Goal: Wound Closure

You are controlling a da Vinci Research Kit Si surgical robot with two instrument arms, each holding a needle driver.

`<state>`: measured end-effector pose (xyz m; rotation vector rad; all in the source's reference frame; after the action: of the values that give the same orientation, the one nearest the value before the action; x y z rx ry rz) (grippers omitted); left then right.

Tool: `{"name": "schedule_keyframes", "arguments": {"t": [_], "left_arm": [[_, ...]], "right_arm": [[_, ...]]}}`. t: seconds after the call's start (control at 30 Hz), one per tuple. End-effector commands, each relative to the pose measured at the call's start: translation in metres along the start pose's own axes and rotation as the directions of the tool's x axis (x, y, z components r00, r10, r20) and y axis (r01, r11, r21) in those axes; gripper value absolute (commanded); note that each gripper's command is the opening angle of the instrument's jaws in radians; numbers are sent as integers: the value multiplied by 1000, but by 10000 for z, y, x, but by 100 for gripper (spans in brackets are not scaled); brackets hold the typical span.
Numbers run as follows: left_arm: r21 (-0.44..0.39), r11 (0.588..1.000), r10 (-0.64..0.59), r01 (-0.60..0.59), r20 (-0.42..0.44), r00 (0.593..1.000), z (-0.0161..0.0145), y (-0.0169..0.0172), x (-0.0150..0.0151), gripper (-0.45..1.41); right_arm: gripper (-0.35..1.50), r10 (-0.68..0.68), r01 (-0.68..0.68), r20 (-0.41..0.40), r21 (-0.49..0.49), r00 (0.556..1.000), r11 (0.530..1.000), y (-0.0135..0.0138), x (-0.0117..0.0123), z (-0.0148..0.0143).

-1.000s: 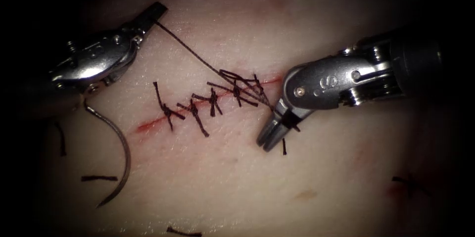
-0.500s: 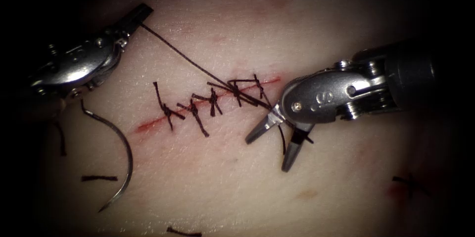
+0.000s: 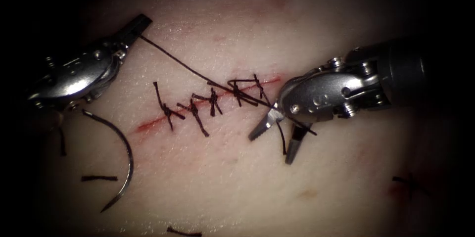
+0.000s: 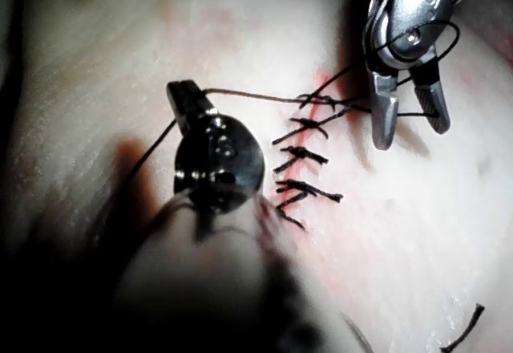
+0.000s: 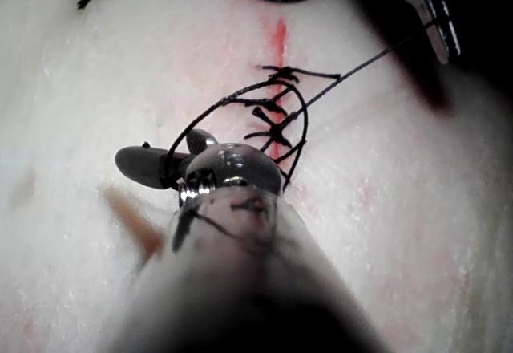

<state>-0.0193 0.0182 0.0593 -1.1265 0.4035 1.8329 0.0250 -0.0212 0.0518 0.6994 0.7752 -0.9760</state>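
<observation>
The needle (image 3: 118, 158) lies flat on the tissue (image 3: 237, 187), just below the left hand (image 3: 133, 26) and well off to the left of the cut (image 3: 208, 101). It is out of the tissue and neither hand has it. It is thin, hard metal with a sharp tip, so I think it would slip and spin if taken at the tip; the middle of its curve looks like the best place to take it. Little cut ends of thread (image 3: 99, 178) lie close to the needle. The left hand is pinched tight on the thread (image 3: 188, 66), and the thread runs in a straight line from that hand to the knots on the cut. The thread is soft, thin and light, and I think a hard pull could snap it or tear the soft tissue. The right hand (image 3: 277, 135) sits at the right end of the cut with its two jaws spread wide, holding nothing. A loop of thread curls around this hand. Red fluid (image 3: 148, 125) shows along the left end of the cut.
</observation>
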Motion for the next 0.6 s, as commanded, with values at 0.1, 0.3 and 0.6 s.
{"name": "schedule_keyframes", "arguments": {"t": [0.1, 0.3, 0.6], "left_arm": [[-2, 1000, 4, -4, -1, 1000, -1, 5, -2, -45], [-26, 999, 42, -43, -29, 999, -49, 46, -17, -45], [-107, 991, 71, -76, -47, 996, -104, 127, -37, -45]], "right_arm": [[-35, -12, 12, 15, 20, 1000, 1000, 4, -7, 2], [-35, 3, -4, -28, -27, 1000, 1000, 5, -12, -17], [-35, 45, -67, -169, -121, 984, 990, 11, -16, -40]]}}
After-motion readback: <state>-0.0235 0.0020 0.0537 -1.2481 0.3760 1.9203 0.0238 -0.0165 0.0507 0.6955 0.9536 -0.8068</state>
